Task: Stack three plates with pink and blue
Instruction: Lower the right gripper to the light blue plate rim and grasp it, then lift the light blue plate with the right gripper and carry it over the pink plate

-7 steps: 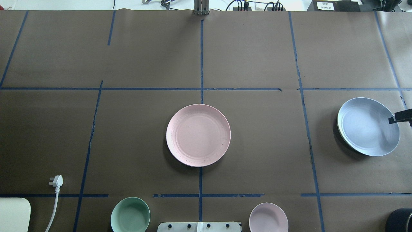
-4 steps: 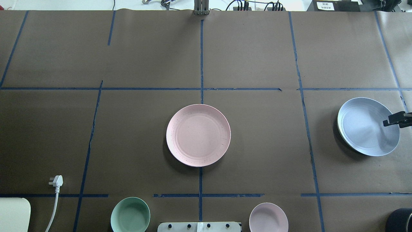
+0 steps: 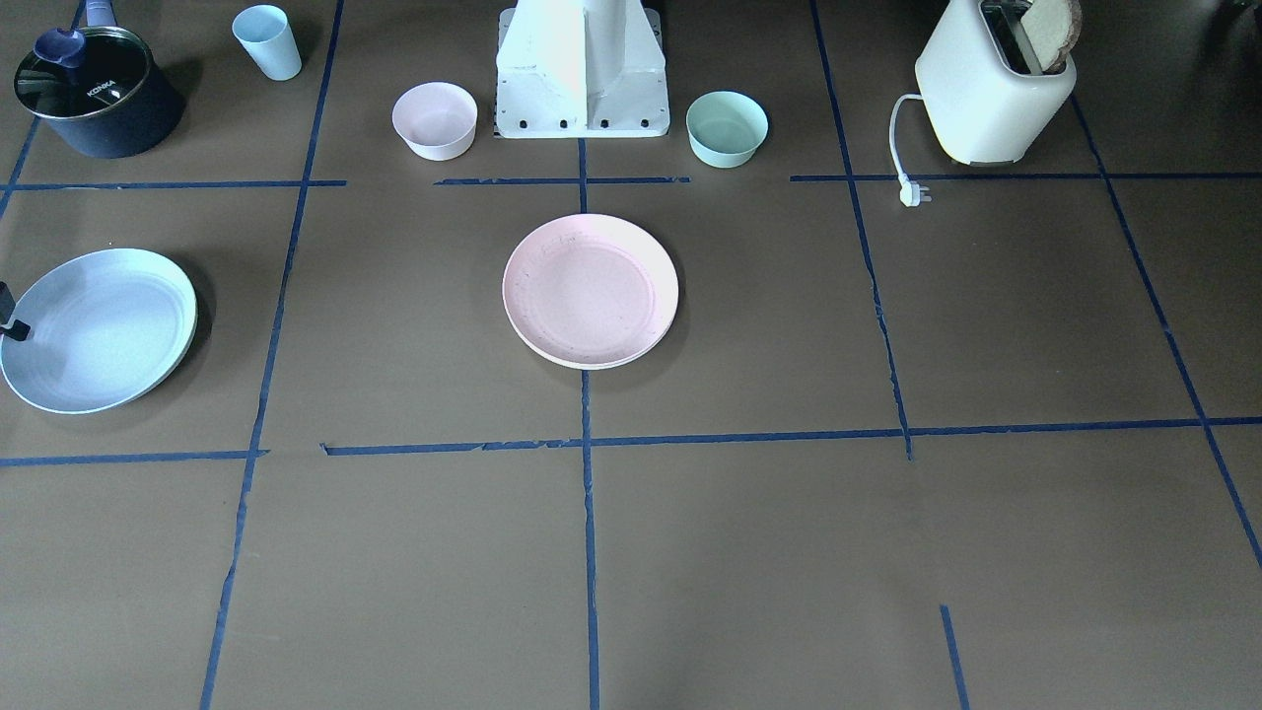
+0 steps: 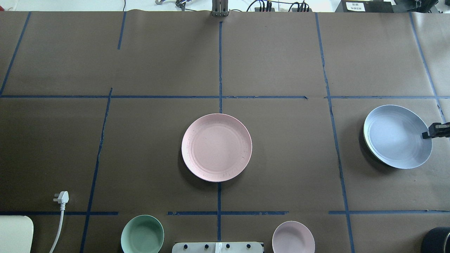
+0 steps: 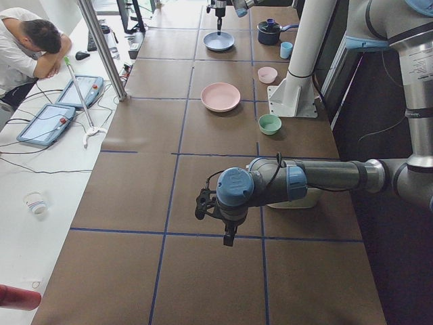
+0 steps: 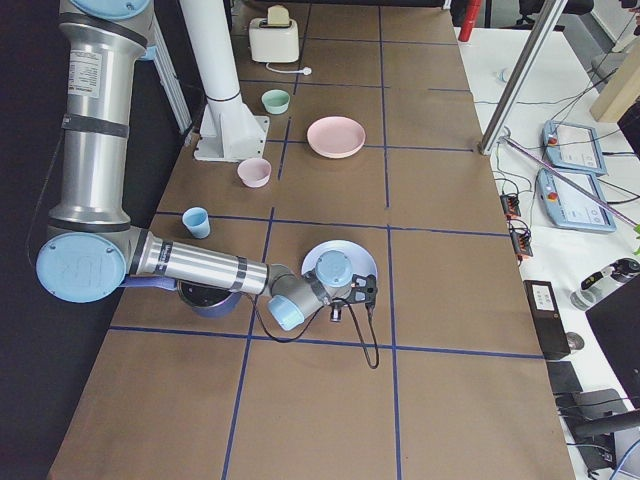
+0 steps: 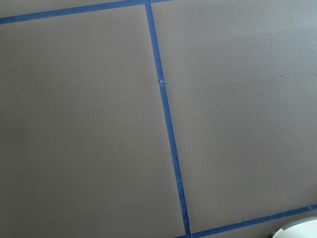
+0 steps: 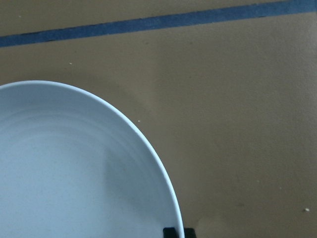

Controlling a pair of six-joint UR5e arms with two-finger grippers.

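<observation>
My right gripper (image 4: 429, 133) is clamped on the near rim of the blue plate (image 4: 395, 137), which sits over the cream plate (image 3: 193, 330). Well off to this hand's left, the pink plate (image 4: 216, 147) lies flat, alone. Farther left hangs my left gripper (image 5: 229, 237); I cannot tell whether it is apart or together.
</observation>
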